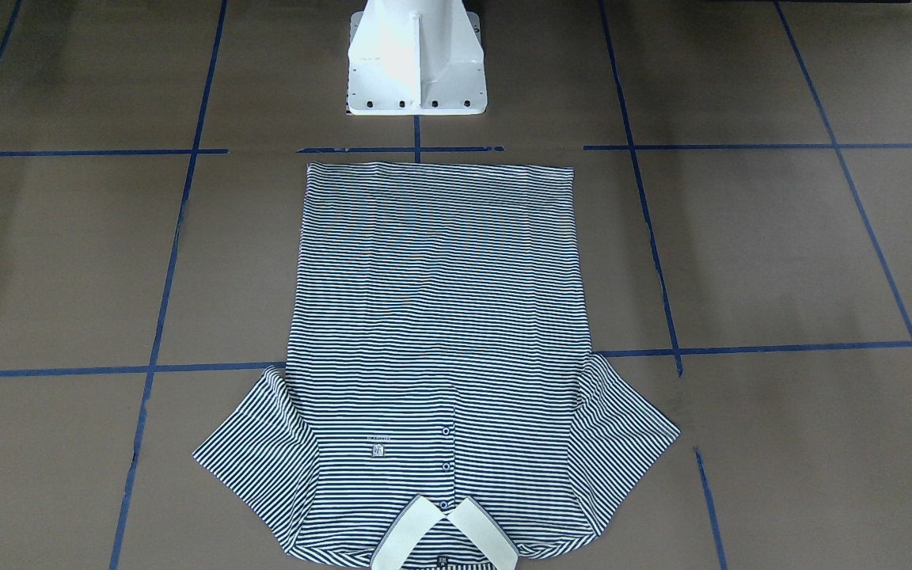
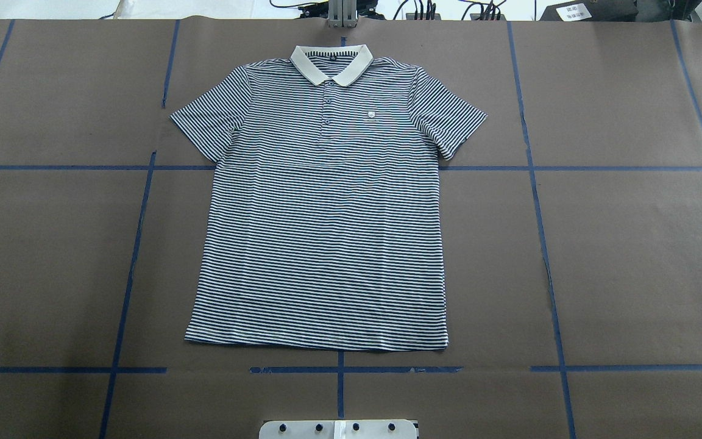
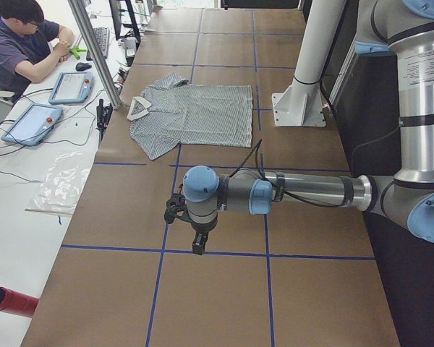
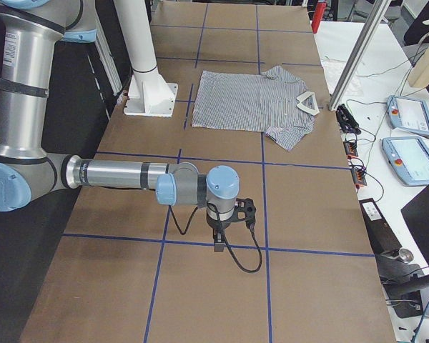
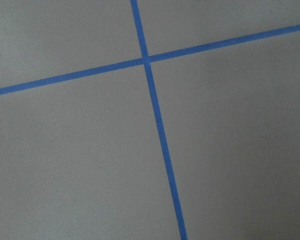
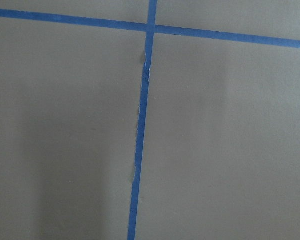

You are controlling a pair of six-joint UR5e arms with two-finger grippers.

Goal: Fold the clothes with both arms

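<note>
The striped polo shirt (image 2: 320,213) lies flat, unfolded, front up.

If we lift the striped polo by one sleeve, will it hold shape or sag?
Probably sags: the polo shirt lies thin and flat, like soft knit. Its white collar looks slightly stiffer. A push would likely bunch it.
</note>
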